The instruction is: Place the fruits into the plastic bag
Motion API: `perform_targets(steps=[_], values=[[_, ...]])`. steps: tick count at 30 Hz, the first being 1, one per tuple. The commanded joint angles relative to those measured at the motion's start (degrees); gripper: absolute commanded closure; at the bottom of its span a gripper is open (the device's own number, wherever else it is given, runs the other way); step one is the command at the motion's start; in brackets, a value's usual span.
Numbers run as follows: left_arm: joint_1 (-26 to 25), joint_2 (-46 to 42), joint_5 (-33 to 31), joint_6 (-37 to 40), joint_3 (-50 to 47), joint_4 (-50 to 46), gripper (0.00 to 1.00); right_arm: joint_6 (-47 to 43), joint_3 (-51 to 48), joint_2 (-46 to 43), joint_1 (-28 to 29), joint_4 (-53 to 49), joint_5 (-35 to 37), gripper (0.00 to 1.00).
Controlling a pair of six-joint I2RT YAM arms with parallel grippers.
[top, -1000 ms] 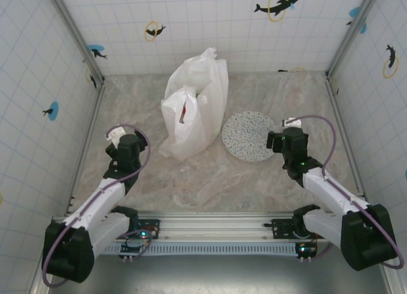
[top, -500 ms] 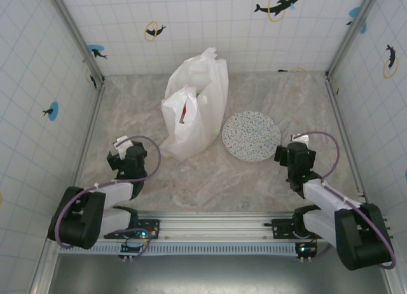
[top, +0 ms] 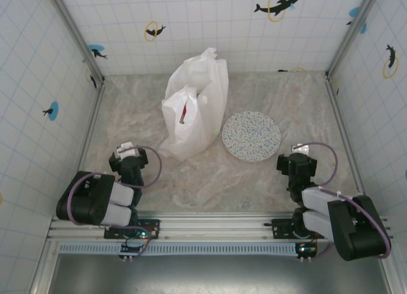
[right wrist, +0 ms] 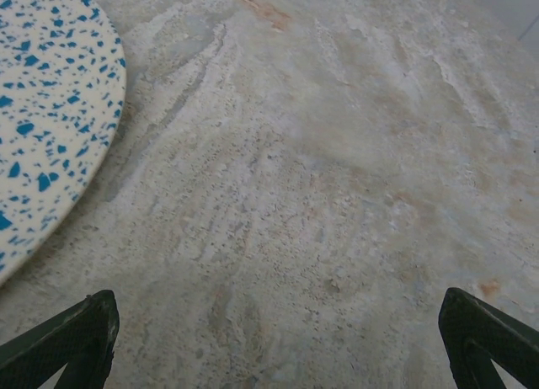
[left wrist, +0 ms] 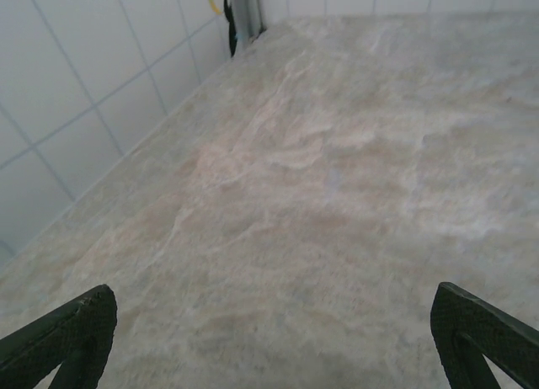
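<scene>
Fingers (left wrist: 80, 330) of the left gripper (top: 126, 153) and right gripper (top: 299, 153) gape wide, holding nothing; the plastic bag (top: 194, 109) stands farther in between them, nearer the left one.

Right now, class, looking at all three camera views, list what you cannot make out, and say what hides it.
- Top view: what lies inside the plastic bag. Its white crinkled walls hide it, so the fruits cannot be counted. A red patch at the handle gap is too small to identify.
- Right wrist view: the plate is cut off by the left edge.
- Left wrist view: the left gripper is cut off by the bottom edge, apart from its fingertips.
</scene>
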Motion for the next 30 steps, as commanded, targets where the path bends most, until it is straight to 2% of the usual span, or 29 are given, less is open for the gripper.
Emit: perform_targets(steps=[1,4,5,6,7,9,13,19,24,27,29,30], values=[[4.5,0.8,10.5,-1.5,-2.5,6.2,0.02,-0.5,-2.2,1.8,-1.1,9.5,-1.8,0.0],[6.0,6.0,14.3,-1.4,-2.8,13.7,0.02,-0.5,-1.5,4.0,-1.7,11.1,-3.3,0.0],[6.6,4.1,15.3,-2.0,-2.1,7.8,0.02,-0.7,-1.5,4.8,-1.8,12.7,-3.7,0.0],[6.9,3.7,17.0,-1.9,-1.4,6.0,0.02,-0.7,-1.3,5.6,-2.0,13.5,-4.3,0.0],[7.0,5.0,17.2,-1.9,-1.7,9.6,0.02,-0.9,-1.2,6.3,-2.4,15.1,-5.0,0.0],[7.1,4.1,17.2,-1.9,-1.4,6.4,0.03,-1.1,-0.9,7.8,-3.2,17.5,-6.3,0.0],[7.1,4.0,17.4,-1.9,-1.3,6.0,0.02,-1.6,-1.4,10.0,-5.1,23.7,-9.5,0.0],[7.1,4.2,17.3,-1.9,-1.3,6.5,0.02,-1.7,1.4,12.8,-6.6,22.3,-13.9,0.0],[7.1,4.2,17.3,-1.9,-1.4,6.5,0.02,-2.7,-1.0,17.7,-7.3,32.9,-14.8,0.0],[7.1,4.2,17.4,-1.9,-1.3,6.5,0.02,-2.0,-3.9,23.1,-8.3,44.9,-15.3,0.0],[7.2,4.2,17.4,-1.9,-1.3,6.5,0.02,-0.6,-2.4,21.1,-9.0,38.1,-14.6,0.0],[7.2,4.1,17.4,-2.0,-1.2,6.5,0.02,-0.6,-2.7,21.4,-8.8,39.4,-14.5,0.0]])
